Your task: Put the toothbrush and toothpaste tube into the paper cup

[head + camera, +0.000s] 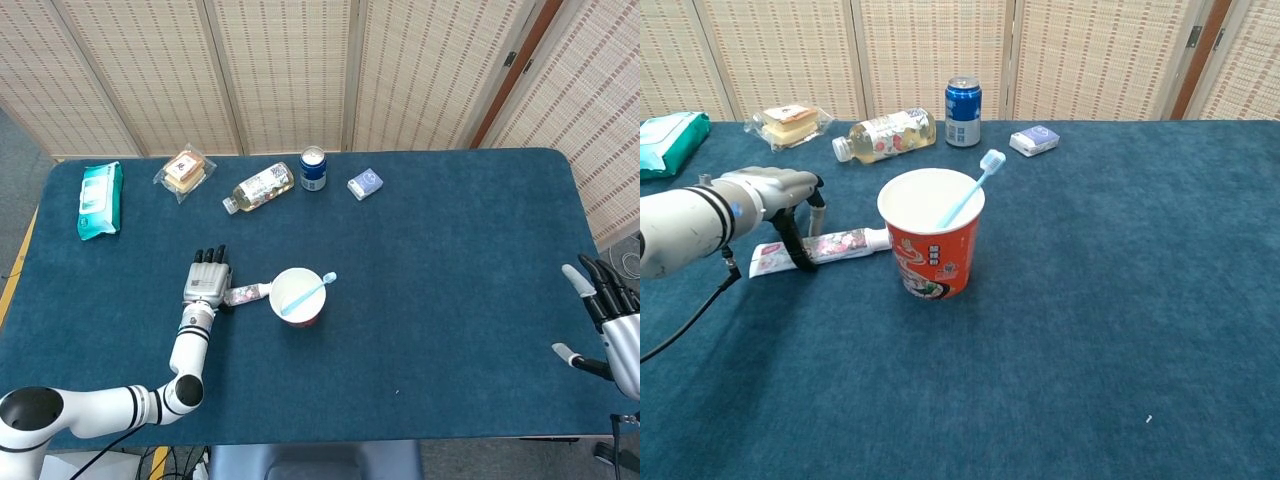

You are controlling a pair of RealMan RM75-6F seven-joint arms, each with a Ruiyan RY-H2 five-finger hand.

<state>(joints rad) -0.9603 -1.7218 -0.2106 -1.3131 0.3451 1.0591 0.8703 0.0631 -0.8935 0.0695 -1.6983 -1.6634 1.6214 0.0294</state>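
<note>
An orange paper cup [297,296] [932,245] stands upright left of the table's middle. A light blue toothbrush [310,290] [975,180] leans inside it, head up over the right rim. The toothpaste tube [247,292] [840,242] lies flat on the table, its cap close to the cup's left side. My left hand [207,283] [770,190] sits over the tube's left end and pinches it, thumb in front, a finger behind. At the table's far right edge my right hand [610,320] hangs with fingers spread, holding nothing; the chest view does not show it.
Along the back edge lie a green wipes pack [100,199] [665,140], a wrapped sandwich [186,170] [790,122], a lying bottle [260,187] [885,135], a blue can [313,168] [962,98] and a small box [365,184] [1035,139]. Folding screens stand behind the blue table.
</note>
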